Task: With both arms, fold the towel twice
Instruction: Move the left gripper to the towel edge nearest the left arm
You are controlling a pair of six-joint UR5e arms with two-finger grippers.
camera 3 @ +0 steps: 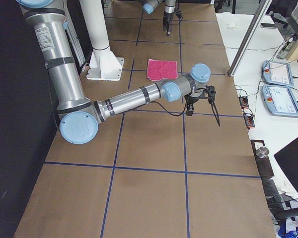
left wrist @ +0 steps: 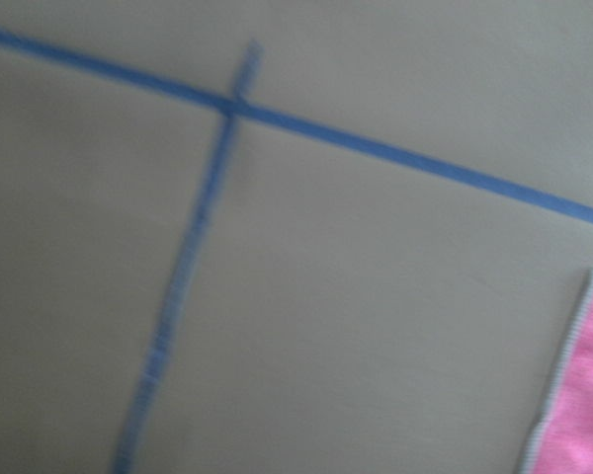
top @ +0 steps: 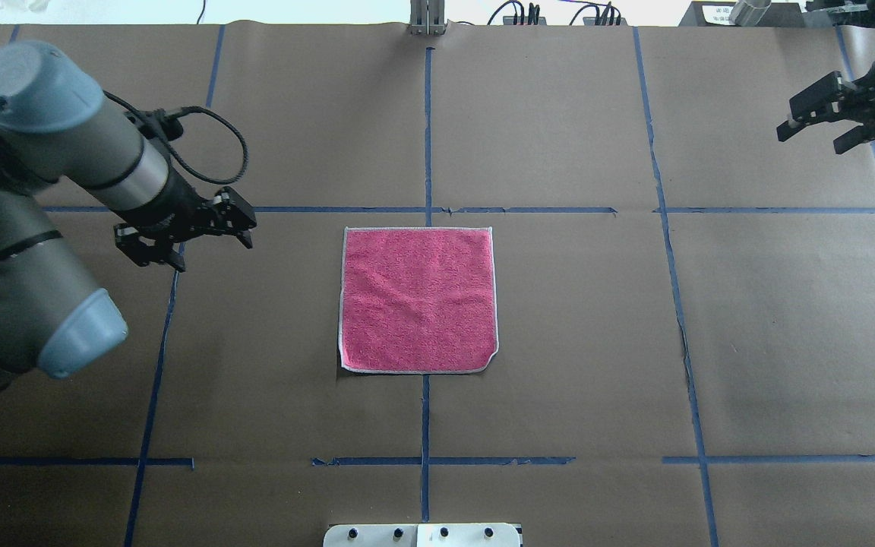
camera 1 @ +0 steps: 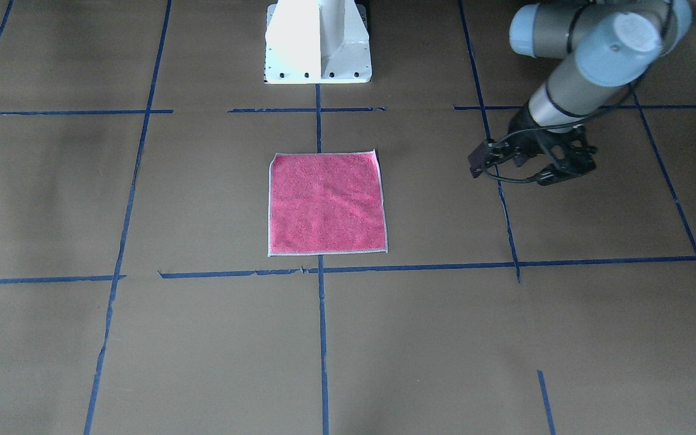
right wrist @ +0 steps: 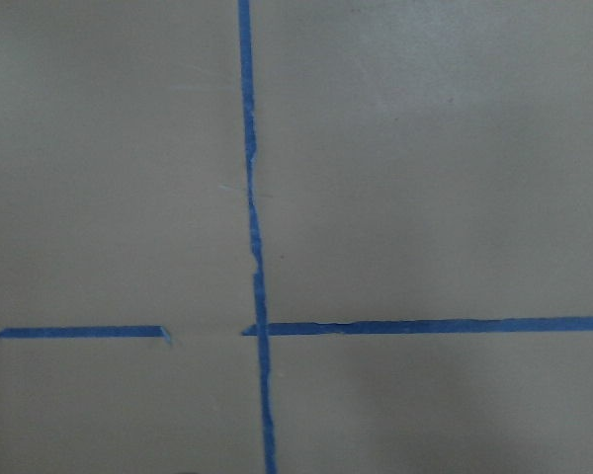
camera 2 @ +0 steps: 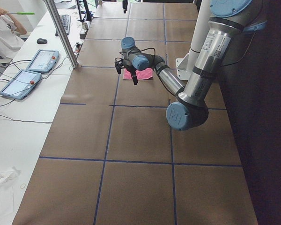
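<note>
Near the upper right corner of the overhead view, the right hand (top: 811,140) is cut off behind its wrist by the frame's edge. In the front-facing view only a dark sliver of it shows at the left edge. Its wrist camera shows blue tape lines (right wrist: 257,296) crossing on the brown tabletop (right wrist: 425,148). The left wrist picture is blurred and catches only an edge strip of the towel (left wrist: 585,395) at lower right. That towel lies flat, pink face up, mid-tabletop, its lower right corner in the overhead view slightly tucked, touched by neither hand. The left arm (top: 27,228) bends in from the left, and the left hand (top: 193,241) hovers beside the towel with its fingers apart. The right hand's fingers are likewise apart, well away from the towel.
</note>
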